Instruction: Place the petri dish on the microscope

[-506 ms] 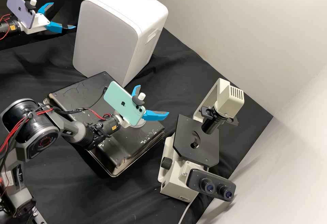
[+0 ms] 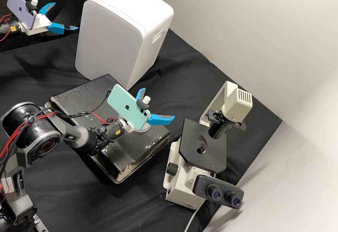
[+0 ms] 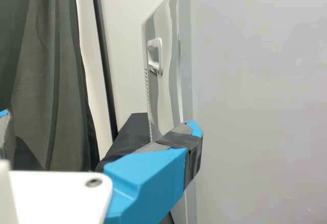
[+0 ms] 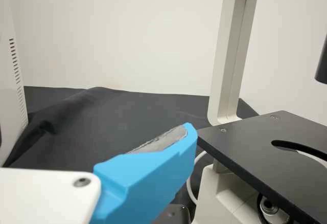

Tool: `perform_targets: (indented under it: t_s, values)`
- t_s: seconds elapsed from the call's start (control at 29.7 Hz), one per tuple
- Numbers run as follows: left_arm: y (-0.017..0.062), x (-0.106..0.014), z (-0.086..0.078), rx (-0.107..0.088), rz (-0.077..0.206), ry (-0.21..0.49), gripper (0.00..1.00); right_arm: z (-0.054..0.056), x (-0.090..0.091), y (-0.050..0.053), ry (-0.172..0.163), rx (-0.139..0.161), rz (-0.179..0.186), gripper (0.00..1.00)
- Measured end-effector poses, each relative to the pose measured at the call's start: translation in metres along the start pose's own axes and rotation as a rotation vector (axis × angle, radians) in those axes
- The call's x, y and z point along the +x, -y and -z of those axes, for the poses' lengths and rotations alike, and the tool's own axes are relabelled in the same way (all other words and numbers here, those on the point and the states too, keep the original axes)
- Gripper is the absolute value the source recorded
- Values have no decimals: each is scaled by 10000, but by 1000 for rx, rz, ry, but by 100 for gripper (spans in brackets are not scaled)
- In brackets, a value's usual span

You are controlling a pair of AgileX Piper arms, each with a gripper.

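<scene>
Right hand (image 2: pixel 157 104): blue fingers spread wide, nothing between them. It hangs over the right edge of the dented black metal tray (image 2: pixel 81 94), pointing at the beige inverted microscope (image 2: pixel 179 179). The pale round shape right under it is probably the clear petri dish (image 2: pixel 143 129), lying on the tray. Can't confirm, the hand hides most of it. Left hand (image 2: pixel 64 16): also open and empty, up beside the tall white plastic box (image 2: pixel 123 31), well apart from the tray.

Risks as I see them:
- Dish not gripped yet. It's thin and clear, with a low rim, on a glossy tray. Fingers could close above it, or take only a lid and leave the base.
- An off-centre pinch could tilt it or pop it out on the lift.
- The microscope's flat black stage (image 4: pixel 240 137) is near the finger; a low transfer clips its edge.
- The black condenser tube (image 2: pixel 216 130) hangs close over the stage opening (image 2: pixel 201 146), so there's little room. A bump there could shift the microscope on the black cloth surface (image 2: pixel 183 69).
</scene>
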Motion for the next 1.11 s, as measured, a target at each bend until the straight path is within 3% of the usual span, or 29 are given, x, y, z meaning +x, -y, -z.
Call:
perform_targets:
  t_s: [0.17,0.27,0.37,0.47,0.61,0.67,0.84,0.98,1.11]
  values:
    - [20,-15,-112,1,8,39,100,0,0,0,0,0,0,100]
    - [38,-88,-235,7,19,88,100,0,0,0,0,0,0,100]
    - [58,-219,-387,38,14,184,100,0,0,0,0,0,0,100]
    - [113,-363,-490,73,-8,294,100,0,0,0,0,0,0,100]
    - [207,-552,-572,98,-8,406,100,0,0,0,0,0,0,100]
    - [254,-656,-590,103,11,436,100,0,0,0,0,0,0,100]
    - [286,-848,-633,118,34,498,100,0,0,0,0,0,0,100]
    - [305,-958,-668,127,44,539,100,0,0,0,0,0,0,100]
    - [291,-1023,-698,133,35,565,100,0,0,0,0,0,0,100]
